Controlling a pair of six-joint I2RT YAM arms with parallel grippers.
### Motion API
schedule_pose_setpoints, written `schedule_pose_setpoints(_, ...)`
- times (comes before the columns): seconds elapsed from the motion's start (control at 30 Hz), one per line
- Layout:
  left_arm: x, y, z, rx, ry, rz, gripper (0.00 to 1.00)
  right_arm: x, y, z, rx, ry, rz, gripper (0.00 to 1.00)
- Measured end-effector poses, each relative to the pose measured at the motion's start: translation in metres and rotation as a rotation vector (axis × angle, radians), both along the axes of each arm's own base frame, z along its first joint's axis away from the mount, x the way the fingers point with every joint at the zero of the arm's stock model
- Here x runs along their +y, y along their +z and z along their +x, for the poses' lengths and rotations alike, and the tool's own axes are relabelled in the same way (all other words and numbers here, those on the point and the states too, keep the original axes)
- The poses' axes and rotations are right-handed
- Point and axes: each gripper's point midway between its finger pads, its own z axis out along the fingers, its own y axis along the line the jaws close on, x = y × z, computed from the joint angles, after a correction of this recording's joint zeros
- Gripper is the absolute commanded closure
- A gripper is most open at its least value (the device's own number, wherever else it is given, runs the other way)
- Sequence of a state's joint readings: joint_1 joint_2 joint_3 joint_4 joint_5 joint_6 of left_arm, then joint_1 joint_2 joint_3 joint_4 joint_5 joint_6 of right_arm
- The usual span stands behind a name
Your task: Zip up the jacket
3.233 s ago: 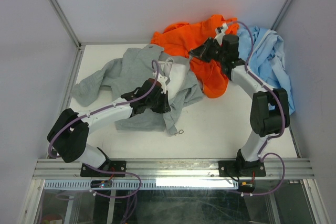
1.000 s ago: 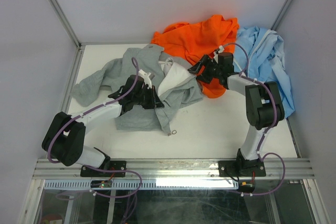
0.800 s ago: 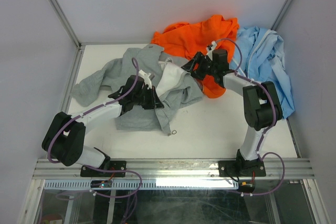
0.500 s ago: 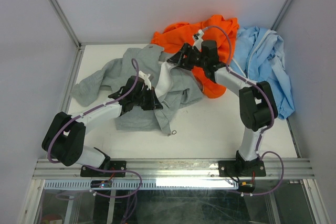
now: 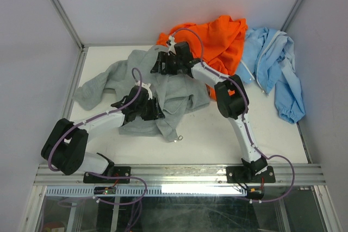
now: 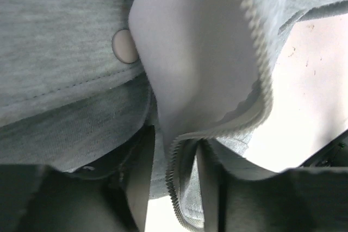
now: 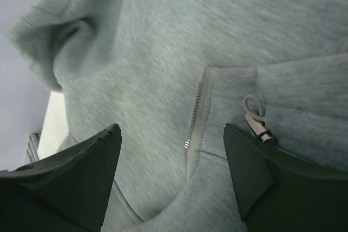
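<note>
Grey jacket (image 5: 163, 88) lies crumpled on the left-centre desk (image 5: 217, 129), your left jaws slightly parted around its zipper edge (image 6: 254, 52), your right jaws spread wide over its far side.

jacket (image 5: 176, 93) left on table (image 5: 217, 129), second garment (image 5: 217, 33) behind its right, third garment (image 5: 277, 63) farthest right
</note>
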State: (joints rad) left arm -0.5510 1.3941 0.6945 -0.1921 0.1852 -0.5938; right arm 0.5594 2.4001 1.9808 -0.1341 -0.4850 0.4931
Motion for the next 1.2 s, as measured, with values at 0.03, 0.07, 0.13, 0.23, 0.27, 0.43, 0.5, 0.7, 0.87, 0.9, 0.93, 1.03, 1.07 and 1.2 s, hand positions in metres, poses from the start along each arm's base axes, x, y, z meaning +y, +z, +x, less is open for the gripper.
schedule_pose_setpoints(0.03,0.001,0.003,0.0,-0.007,0.004,-0.003,0.5,-0.004,-0.005,-0.002,0.008,0.003,-0.015,0.18)
schedule_pose_setpoints(0.07,0.001,0.007,0.0,-0.014,0.006,-0.007,0.47,-0.008,-0.006,-0.004,0.007,0.006,-0.023,0.17)
schedule_pose_setpoints(0.13,0.001,0.015,0.0,-0.032,0.008,-0.019,0.41,-0.016,0.001,-0.011,0.004,0.012,-0.04,0.15)
schedule_pose_setpoints(0.23,0.003,0.025,0.0,-0.056,0.019,-0.028,0.32,-0.033,0.034,-0.027,-0.035,0.027,-0.061,0.14)
schedule_pose_setpoints(0.27,0.004,0.028,0.0,-0.061,0.025,-0.026,0.3,-0.039,0.047,-0.032,-0.056,0.029,-0.066,0.14)
schedule_pose_setpoints(0.43,0.006,0.043,0.003,-0.083,0.04,-0.029,0.22,-0.08,0.128,-0.07,-0.23,-0.004,-0.09,0.14)
schedule_pose_setpoints(0.5,0.005,0.051,0.008,-0.1,0.044,-0.035,0.22,-0.098,0.139,-0.089,-0.269,-0.029,-0.118,0.14)
schedule_pose_setpoints(0.7,-0.001,0.062,0.031,-0.126,0.063,-0.033,0.27,-0.117,0.073,-0.116,-0.209,-0.069,-0.293,0.16)
schedule_pose_setpoints(0.87,0.007,0.034,0.054,-0.078,0.109,0.019,0.27,-0.147,-0.007,-0.101,-0.111,-0.172,-0.518,0.3)
schedule_pose_setpoints(0.9,0.01,0.027,0.057,-0.065,0.118,0.026,0.27,-0.158,-0.018,-0.095,-0.095,-0.204,-0.551,0.32)
schedule_pose_setpoints(0.93,0.012,0.023,0.059,-0.058,0.126,0.029,0.27,-0.17,-0.027,-0.089,-0.079,-0.239,-0.579,0.34)
schedule_pose_setpoints(1.03,0.019,0.018,0.064,-0.05,0.153,0.009,0.27,-0.209,-0.045,-0.067,-0.027,-0.355,-0.627,0.35)
schedule_pose_setpoints(1.07,0.022,0.017,0.067,-0.049,0.167,0.0,0.27,-0.225,-0.047,-0.059,-0.008,-0.4,-0.627,0.36)
schedule_pose_setpoints(1.2,0.03,0.016,0.081,-0.048,0.213,-0.037,0.28,-0.267,-0.043,-0.038,0.013,-0.518,-0.616,0.33)
